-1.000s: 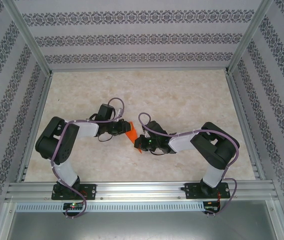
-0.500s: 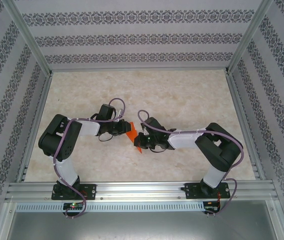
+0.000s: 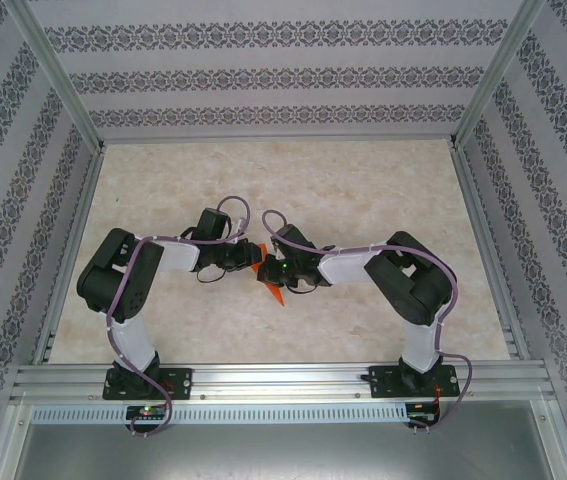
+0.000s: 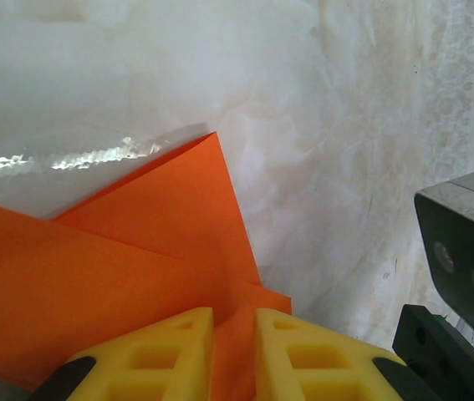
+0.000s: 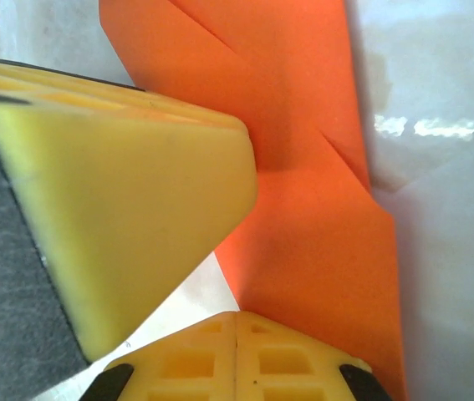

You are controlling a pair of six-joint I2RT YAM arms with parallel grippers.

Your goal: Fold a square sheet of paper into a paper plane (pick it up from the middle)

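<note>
Both arms were bent inward, their ends meeting near the middle of the marbled counter [image 3: 363,190]. The left tool [image 3: 247,262] and right tool [image 3: 271,272] sat just beside each other over the folded orange paper [image 3: 275,294], whose pointed tip stuck out toward the near edge.

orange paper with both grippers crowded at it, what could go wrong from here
1. The left gripper is part open over the folded orange paper. A sideways pull by either arm could tear the thin sheet or slip it free.
2. The shut right gripper sits right beside a left finger. They may bump and skew the creases.
</note>
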